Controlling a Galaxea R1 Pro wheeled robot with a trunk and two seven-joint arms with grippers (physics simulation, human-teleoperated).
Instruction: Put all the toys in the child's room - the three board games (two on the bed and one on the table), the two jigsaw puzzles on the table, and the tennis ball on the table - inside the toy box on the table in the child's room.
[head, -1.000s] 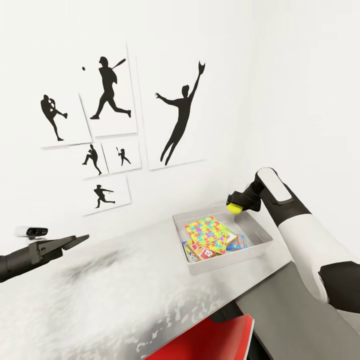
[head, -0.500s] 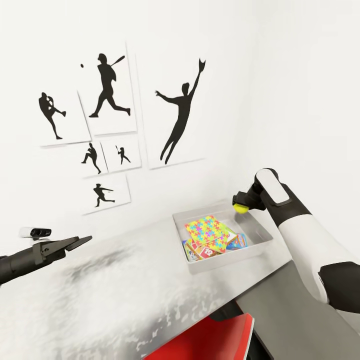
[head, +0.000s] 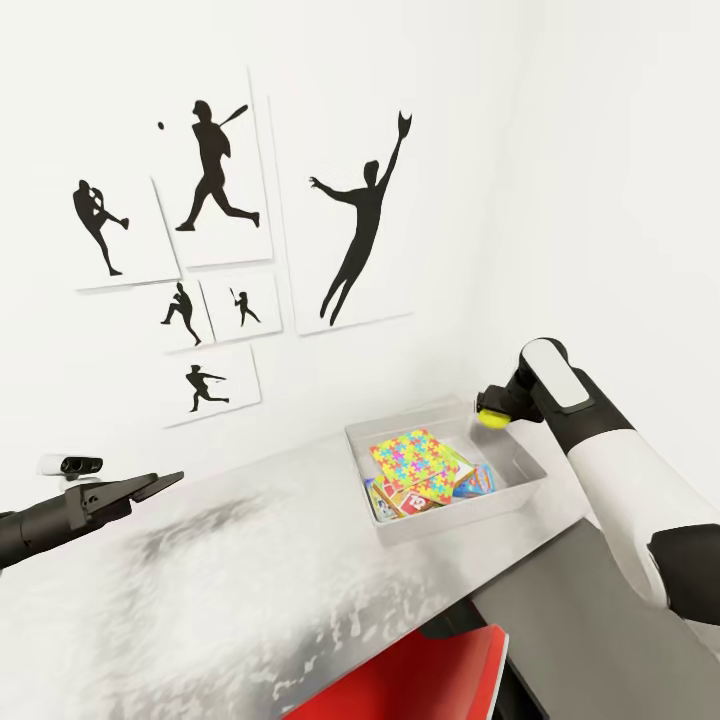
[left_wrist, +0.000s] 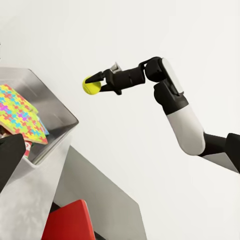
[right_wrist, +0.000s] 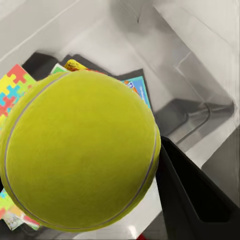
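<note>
Yellow-green tennis ball (head: 491, 417) sits clamped in the right claw (head: 492, 414), held above the far corner of the toy box (head: 520, 492) on the table (head: 200, 590). Below the claw, a jigsaw puzzle (head: 422, 460) lies over what look like board games (head: 478, 482). The left claw (head: 160, 482), well apart, appears open and empty.

Table (head: 250, 560): long pale white-grey top, mottled, running along the white wall. Toy box (head: 520, 487) sits directly on it toward its right end, close to the wall. Box is a shallow grey translucent tray; inside it, a jigsaw puzzle (head: 420, 462) lies on top of colourful board games (head: 478, 483).
</note>
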